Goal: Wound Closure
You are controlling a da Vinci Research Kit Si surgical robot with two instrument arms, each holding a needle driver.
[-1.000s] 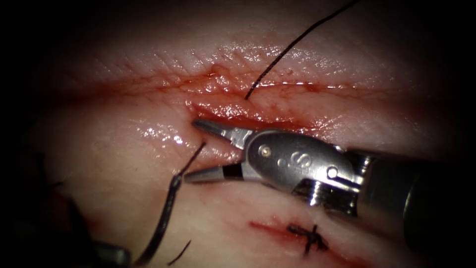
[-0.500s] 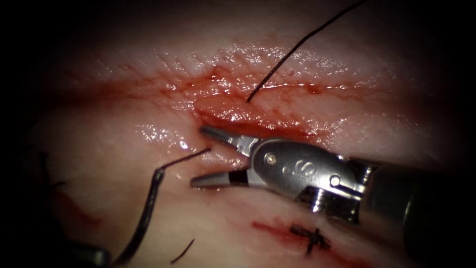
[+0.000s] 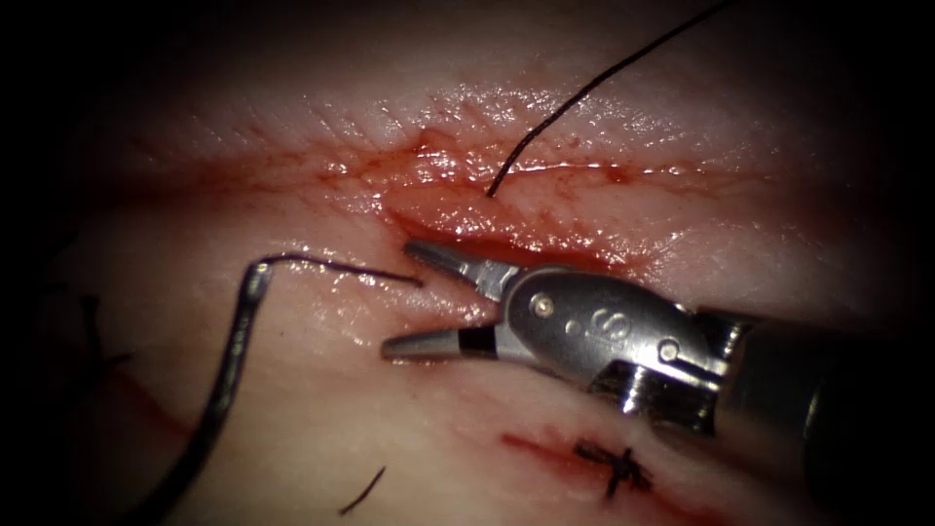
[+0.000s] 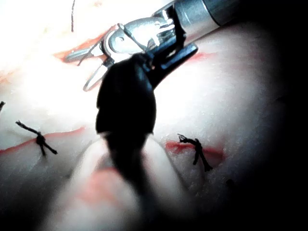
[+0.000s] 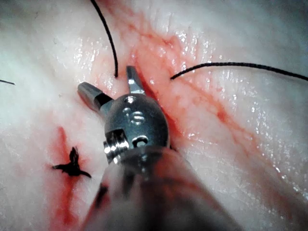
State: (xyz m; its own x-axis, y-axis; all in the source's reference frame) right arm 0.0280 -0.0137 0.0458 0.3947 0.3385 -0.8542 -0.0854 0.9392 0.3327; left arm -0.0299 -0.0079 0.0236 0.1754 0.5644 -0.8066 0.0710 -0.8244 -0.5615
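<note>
- Step in hand looks like pulling thread through: the needle (image 3: 229,370) is clear of the tissue (image 3: 292,146) and has swung further left over the last second, trailing thread (image 3: 341,270) out of the near edge of the cut (image 3: 487,229).
- The right tool (image 3: 399,297) sits at the cut, jaws wide, holding nothing.
- The left tool (image 4: 126,103) is a dark blob; its hold can't be made out.
- The next move probably calls for a steady pull, keeping the thread clear of those open jaws.

- Right arm's pincer (image 3: 404,297) reaches in from the right of the endoscope frame to its centre, shaft lying almost level, jaws spread wide and holding nothing.
- Left arm's pincer (image 4: 126,103) appears as a dark blurred mass.
</note>
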